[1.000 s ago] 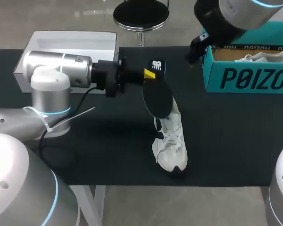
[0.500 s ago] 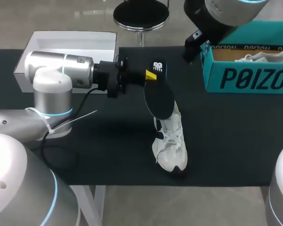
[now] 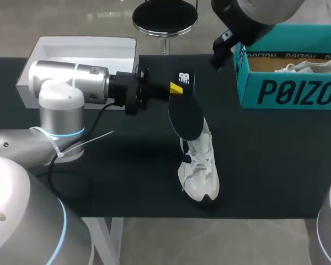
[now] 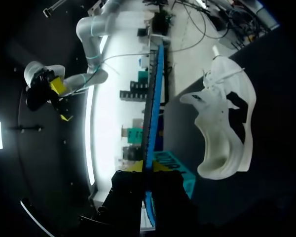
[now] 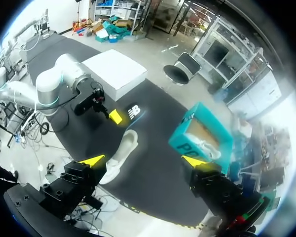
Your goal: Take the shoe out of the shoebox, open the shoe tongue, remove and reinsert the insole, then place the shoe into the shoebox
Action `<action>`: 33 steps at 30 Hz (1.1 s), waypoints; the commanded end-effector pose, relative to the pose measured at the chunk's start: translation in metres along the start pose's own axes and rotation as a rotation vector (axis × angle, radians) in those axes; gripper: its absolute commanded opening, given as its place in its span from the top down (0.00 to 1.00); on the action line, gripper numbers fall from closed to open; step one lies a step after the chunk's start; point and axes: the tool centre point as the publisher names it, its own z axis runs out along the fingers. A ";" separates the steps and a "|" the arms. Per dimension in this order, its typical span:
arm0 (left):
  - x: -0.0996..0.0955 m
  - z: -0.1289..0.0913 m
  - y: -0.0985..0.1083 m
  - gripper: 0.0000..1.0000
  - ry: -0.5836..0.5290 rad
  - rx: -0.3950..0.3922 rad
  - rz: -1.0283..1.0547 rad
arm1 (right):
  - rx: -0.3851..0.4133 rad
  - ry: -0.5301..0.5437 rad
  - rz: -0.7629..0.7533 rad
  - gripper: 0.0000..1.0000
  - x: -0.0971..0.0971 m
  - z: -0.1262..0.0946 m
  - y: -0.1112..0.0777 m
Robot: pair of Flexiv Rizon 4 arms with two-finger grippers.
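Observation:
A white shoe [image 3: 198,165] lies on the black table, toe toward the front edge. Above its heel hangs the black insole [image 3: 185,113], with my left gripper [image 3: 174,88] shut on its upper end. In the left wrist view the insole [image 4: 152,108] shows edge-on between my fingers [image 4: 147,169], and the shoe [image 4: 227,128] lies beyond and to one side. My right gripper [image 5: 142,160] is open and empty, high above the table near the teal shoebox [image 3: 289,83]. From there I see the shoe [image 5: 119,157], the insole [image 5: 133,112] and the shoebox [image 5: 202,131] far below.
A second white shoe [image 3: 314,67] rests inside the teal shoebox at the back right. A white box [image 3: 83,52] stands at the back left, behind my left arm. Bare black table surface [image 3: 265,160] stretches to the right of the shoe.
My right arm has drifted up and to the left, away from the shoebox corner. The left arm with the insole has barely moved.

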 end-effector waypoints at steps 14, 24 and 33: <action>0.002 0.002 0.002 1.00 0.014 0.005 0.003 | -0.034 0.049 0.034 0.00 0.006 0.014 0.007; -0.003 0.002 0.013 1.00 -0.059 0.187 -0.822 | -0.048 0.055 0.041 0.00 0.007 0.015 0.011; 0.009 0.007 0.015 1.00 -0.075 0.229 -1.108 | -0.063 0.061 0.047 0.00 0.010 0.016 0.010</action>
